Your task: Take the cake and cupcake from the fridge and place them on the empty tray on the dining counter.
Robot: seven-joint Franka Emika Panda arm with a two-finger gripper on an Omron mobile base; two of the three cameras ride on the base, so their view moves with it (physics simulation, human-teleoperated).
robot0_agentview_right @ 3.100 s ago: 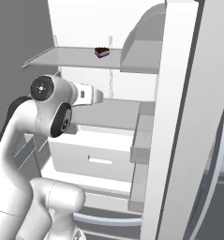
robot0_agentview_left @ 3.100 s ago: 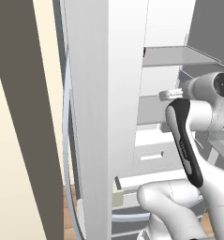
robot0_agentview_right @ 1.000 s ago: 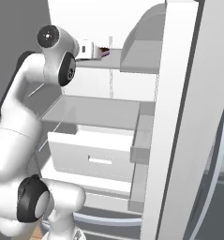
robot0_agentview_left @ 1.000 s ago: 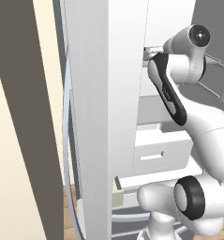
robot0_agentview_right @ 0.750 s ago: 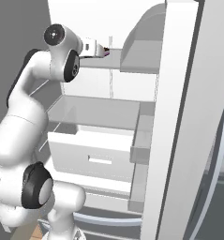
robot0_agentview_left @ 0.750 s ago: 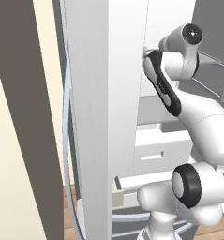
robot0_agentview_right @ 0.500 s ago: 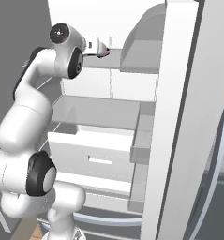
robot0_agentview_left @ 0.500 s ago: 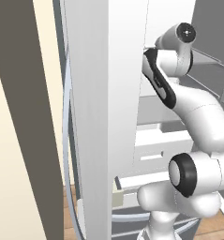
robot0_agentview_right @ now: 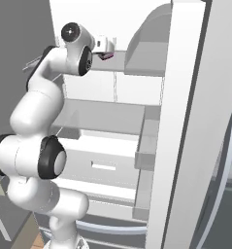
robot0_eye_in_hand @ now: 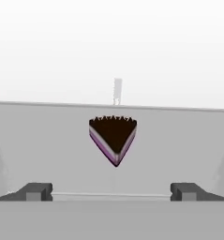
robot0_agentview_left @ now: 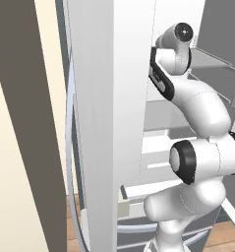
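The cake (robot0_eye_in_hand: 113, 138) sits on the upper fridge shelf (robot0_eye_in_hand: 48, 145), its point toward the gripper (robot0_eye_in_hand: 112, 191). Jaws stand fully open and empty, straddling the cake's line for a level approach

Inside the open fridge (robot0_agentview_right: 185, 121), the cake (robot0_eye_in_hand: 113, 138) lies on an upper shelf (robot0_eye_in_hand: 48, 140), its point toward the gripper (robot0_eye_in_hand: 111, 191), which hangs just before the shelf's near edge, fingers (robot0_eye_in_hand: 36, 191) spread well apart either side. Drawers (robot0_agentview_right: 103, 170) sit below.
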